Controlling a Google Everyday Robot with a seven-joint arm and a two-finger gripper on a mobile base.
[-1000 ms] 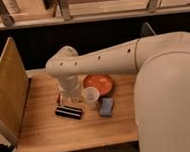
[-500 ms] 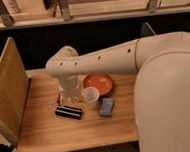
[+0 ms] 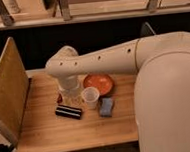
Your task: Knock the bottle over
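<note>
Black block (image 3: 68,112), cup (image 3: 90,97), sponge (image 3: 106,106) and orange plate (image 3: 100,82) cluster beside the pincer (image 3: 70,97).

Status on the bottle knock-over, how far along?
Approach looks done: the gripper is well above the table, right at the bottle, behind the black block. In hand: closing the fingers. Left: the push and confirming the fall; the clear bottle hardly shows, so upright or tipped is unclear.

You are looking into an indoor test corner dressed as a kitchenette. A small pale wooden bench (image 3: 48,134) is carrying a round orange plate (image 3: 100,82), a translucent white cup (image 3: 90,97) and a blue sponge-like pad (image 3: 107,107), with a ledge on metal posts (image 3: 108,10) running behind. The claw (image 3: 70,98) is hanging well above the bench, just beside the cup.
</note>
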